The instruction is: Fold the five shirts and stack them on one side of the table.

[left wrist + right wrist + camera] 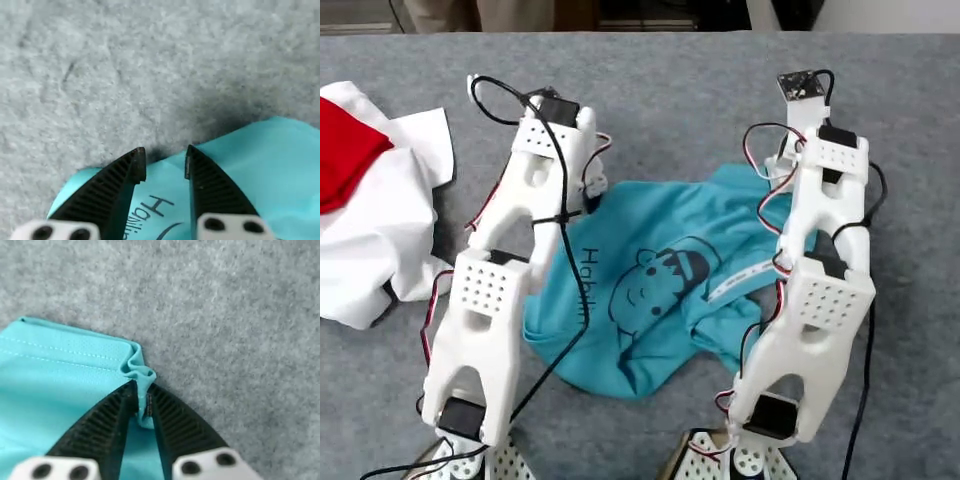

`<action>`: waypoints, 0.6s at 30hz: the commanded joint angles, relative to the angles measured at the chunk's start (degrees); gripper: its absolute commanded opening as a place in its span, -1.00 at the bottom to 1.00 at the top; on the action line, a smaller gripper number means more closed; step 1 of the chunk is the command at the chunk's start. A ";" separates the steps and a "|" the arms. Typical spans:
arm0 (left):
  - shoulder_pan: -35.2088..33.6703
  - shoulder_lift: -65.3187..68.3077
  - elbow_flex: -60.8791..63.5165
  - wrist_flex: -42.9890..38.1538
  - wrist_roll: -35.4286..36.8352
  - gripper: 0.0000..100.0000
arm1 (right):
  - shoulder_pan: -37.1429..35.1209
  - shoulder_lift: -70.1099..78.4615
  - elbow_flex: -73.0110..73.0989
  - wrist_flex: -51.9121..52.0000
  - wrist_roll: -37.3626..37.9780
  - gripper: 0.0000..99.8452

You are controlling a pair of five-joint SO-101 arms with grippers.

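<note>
With your right claw (143,399) clamped on the teal shirt (660,335) corner, close your parted, empty left claw (165,162) on the hem, then lift both evenly.

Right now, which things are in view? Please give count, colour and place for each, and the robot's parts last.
teal shirt: one, teal with dark cartoon print, crumpled at the table's middle
white cloth: one heap, white, table's left edge
red cloth: one, red, on the white cloth
table: one, grey felt-like cover
left arm: one, white, at the teal shirt's left side
right arm: one, white, at its right side
left gripper: one, black fingers, open over the teal shirt's edge
right gripper: one, black fingers, shut on the teal shirt's hem corner
</note>
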 commanded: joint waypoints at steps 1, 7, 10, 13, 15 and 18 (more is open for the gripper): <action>1.67 -1.45 -1.93 1.14 0.26 -0.67 | 0.84 -0.22 -2.86 -0.53 -0.18 -0.99; 6.24 -1.71 4.04 1.14 0.26 -0.67 | 0.84 -0.22 -2.86 -0.53 -0.18 -0.99; 8.70 -1.80 5.63 1.14 0.26 -0.68 | 0.84 -0.22 -2.86 -0.53 -0.18 -0.99; 11.43 -1.80 5.63 1.14 0.26 -0.68 | 0.84 -0.22 -2.86 -0.53 -0.18 -0.99; 13.27 -1.80 5.80 1.14 0.26 -0.68 | 0.84 -0.22 -2.86 -0.53 -0.18 -0.99; 15.56 -1.54 6.68 1.05 0.35 -0.67 | 0.84 -0.22 -2.95 -0.53 -0.09 -0.99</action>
